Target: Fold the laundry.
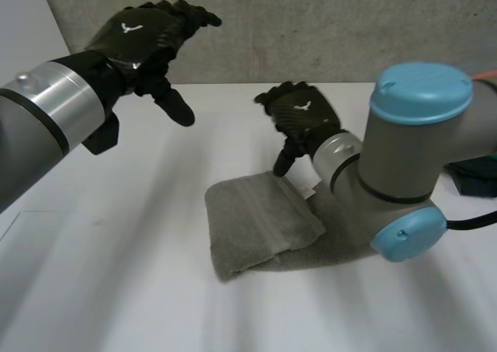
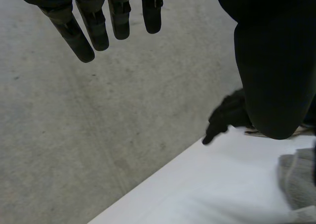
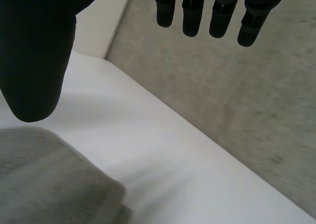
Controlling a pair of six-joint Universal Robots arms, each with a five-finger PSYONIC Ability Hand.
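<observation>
A folded grey towel (image 1: pixel 260 228) lies flat around the middle of the white table (image 1: pixel 116 274), a little toward its right edge. Its thicker top layer sits on a wider lower layer that runs under my right arm (image 1: pixel 419 95).

My right hand (image 1: pixel 299 115) hangs over the towel's far corner, on the side toward the table's far edge. The fingers (image 3: pixel 192 16) are relaxed and nearly straight, open and holding nothing. The thumb (image 3: pixel 34 61) points down at that corner, and I cannot tell whether it touches the cloth. In the right wrist view the towel (image 3: pixel 44 179) is below the thumb, with bare table (image 3: pixel 163 150) beyond it.

My left hand (image 1: pixel 136 37) is raised high over the table's far left corner, well apart from the towel. Its fingers (image 2: pixel 94 26) are spread and straight and hold nothing.

The left wrist view looks past them to my right hand (image 2: pixel 227 115) at the table's (image 2: pixel 207 184) far edge, with one end of the towel (image 2: pixel 296 177) beside it. A grey concrete wall (image 1: pixel 311 26) stands behind the table.
</observation>
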